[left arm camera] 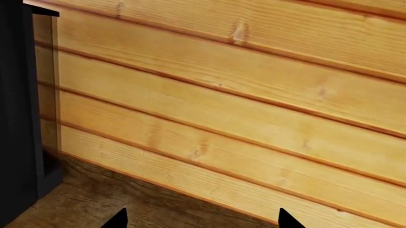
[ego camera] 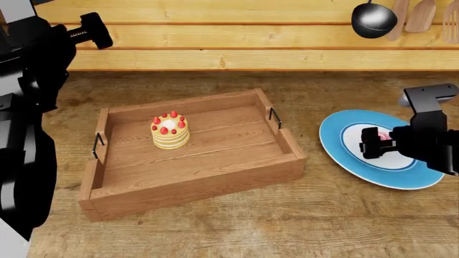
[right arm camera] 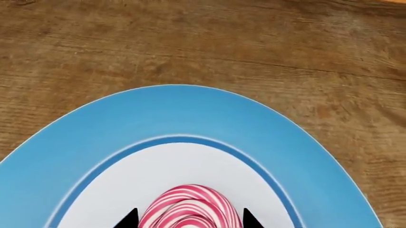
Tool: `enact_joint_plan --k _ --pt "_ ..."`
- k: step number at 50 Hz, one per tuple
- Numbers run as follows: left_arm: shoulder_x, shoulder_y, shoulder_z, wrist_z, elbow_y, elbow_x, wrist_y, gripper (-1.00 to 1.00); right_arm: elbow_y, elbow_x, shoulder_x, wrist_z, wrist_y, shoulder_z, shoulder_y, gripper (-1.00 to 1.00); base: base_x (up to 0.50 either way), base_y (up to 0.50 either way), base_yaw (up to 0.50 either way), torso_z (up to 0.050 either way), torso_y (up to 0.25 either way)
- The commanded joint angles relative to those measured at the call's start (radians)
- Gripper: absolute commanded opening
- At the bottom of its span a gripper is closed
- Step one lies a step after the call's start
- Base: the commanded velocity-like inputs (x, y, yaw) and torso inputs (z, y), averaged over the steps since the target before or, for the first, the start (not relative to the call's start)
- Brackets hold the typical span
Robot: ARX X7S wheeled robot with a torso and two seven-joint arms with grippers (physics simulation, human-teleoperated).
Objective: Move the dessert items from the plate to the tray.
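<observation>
- Sitting upright in the tray is the cake, toward the tray's ten o'clock corner; red strawberries are showing on its top; nothing is touching it.
- Lying on the plate's white centre is the lollipop; the plate is blue-rimmed and is resting on the counter at three o'clock of the tray, apart from it; in the head view only a sliver of pink is showing past the arm.
- Hanging directly over the plate is the right gripper; its two dark fingertips are standing apart, one at each side of the lollipop's swirled head; whether they are touching the candy I cannot tell.
- Staying up at the ten o'clock corner of the head view is the left arm; the left gripper is facing the plank wall, its tips spread apart and holding nothing.
- Hanging on the wall at one o'clock are a black ladle and wooden utensils.
</observation>
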Motion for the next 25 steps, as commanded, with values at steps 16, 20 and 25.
enact_joint_plan --k 16,20,25 --pt "-0.001 -0.01 -0.002 -0.002 -0.019 -0.003 0.013 1.0 -0.213 -0.002 0.116 0.124 0.007 0.059 0.153 -1.0 0.0 0.0 0.0 0.0 0.0" --pt "0.0 -0.011 -0.003 -0.002 -0.019 -0.004 0.013 1.0 -0.28 -0.001 0.129 0.14 0.029 0.079 0.214 -1.0 0.0 0.0 0.0 0.0 0.0" --pt "-0.001 -0.011 -0.005 -0.004 -0.019 -0.004 0.013 1.0 -0.331 -0.012 0.077 0.133 0.033 0.089 0.251 -1.0 0.0 0.0 0.0 0.0 0.0"
